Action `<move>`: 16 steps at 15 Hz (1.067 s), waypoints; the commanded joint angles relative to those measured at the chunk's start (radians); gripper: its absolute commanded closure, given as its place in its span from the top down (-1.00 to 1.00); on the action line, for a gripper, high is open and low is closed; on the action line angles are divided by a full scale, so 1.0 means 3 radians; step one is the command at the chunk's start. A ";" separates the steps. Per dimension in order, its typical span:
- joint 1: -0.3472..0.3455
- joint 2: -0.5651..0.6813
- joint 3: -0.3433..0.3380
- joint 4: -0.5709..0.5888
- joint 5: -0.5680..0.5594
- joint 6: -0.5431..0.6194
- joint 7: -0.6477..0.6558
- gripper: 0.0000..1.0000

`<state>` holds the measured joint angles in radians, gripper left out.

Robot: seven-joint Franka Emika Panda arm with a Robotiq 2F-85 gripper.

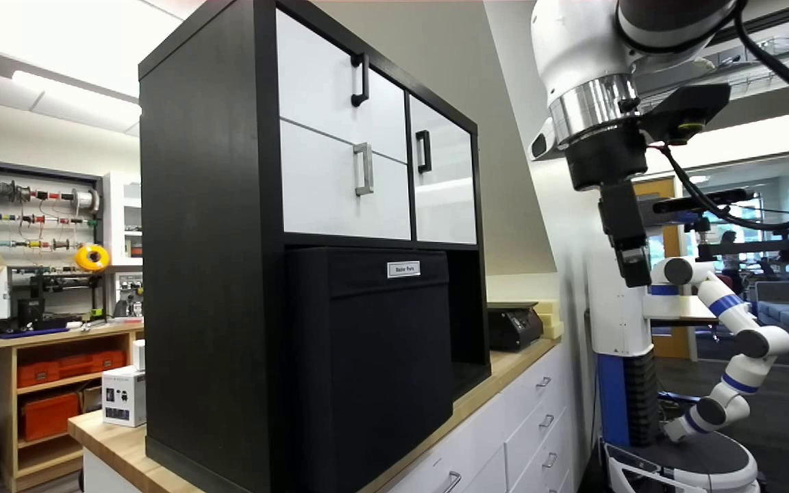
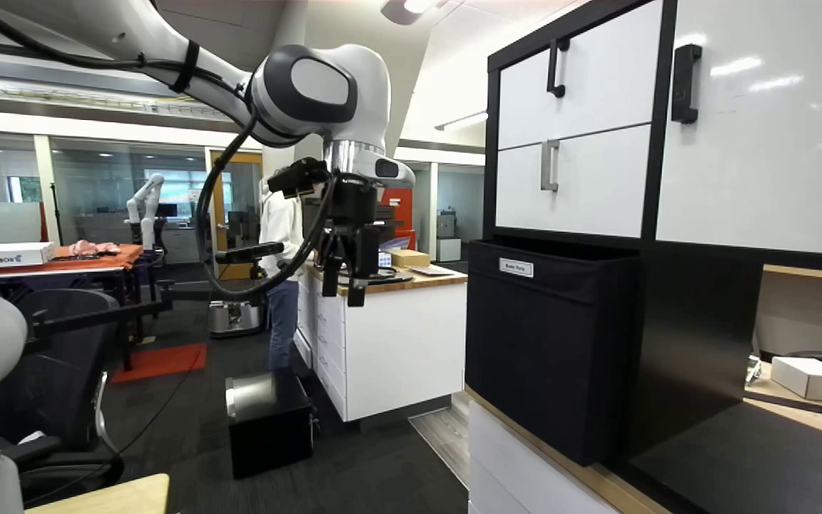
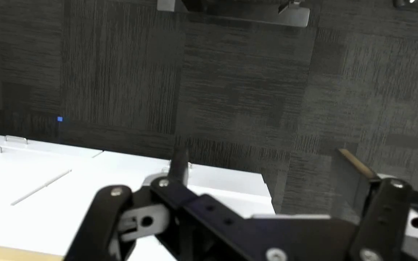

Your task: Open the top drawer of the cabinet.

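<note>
In an exterior view, the closed top drawer [image 1: 319, 77] sits upper left on the cabinet [image 1: 199, 260]; my claw [image 1: 634, 266] hangs well right of it, pointing down. In an exterior view, its black handle [image 2: 552, 68] runs vertical: I'd rise, level out, straddle it, pull straight. Wrist view: my fingers [image 3: 179, 168] spread wide, holding nothing.

In both exterior views, one cabinet [image 1: 199, 239] with two stacked white fronts [image 1: 319, 185], one undivided white panel [image 1: 444, 195], two black handles [image 1: 365, 81], one silver handle [image 1: 368, 169] and one black bin [image 1: 387, 363] with one label [image 1: 403, 269]. In an exterior view, four metal pulls [image 1: 547, 420] below, one large yellow spool [image 1: 81, 258]. One gripper [image 2: 343, 291], two fingers [image 2: 357, 293]. In an exterior view, one person [image 2: 280, 221] in a white top, one ROBOTIQ box [image 2: 4, 255].
</note>
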<state>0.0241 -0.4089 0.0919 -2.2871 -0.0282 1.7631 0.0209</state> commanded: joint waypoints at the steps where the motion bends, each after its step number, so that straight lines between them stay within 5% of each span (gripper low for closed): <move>1: 0.0005 -0.0052 -0.0059 -0.0032 -0.0058 0.0358 0.0033 1.00; 16: -0.0235 0.0156 -0.0197 0.0361 -0.0358 0.1429 0.0211 1.00</move>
<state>-0.0290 -0.4042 0.0332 -2.2362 -0.1034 2.1482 0.0506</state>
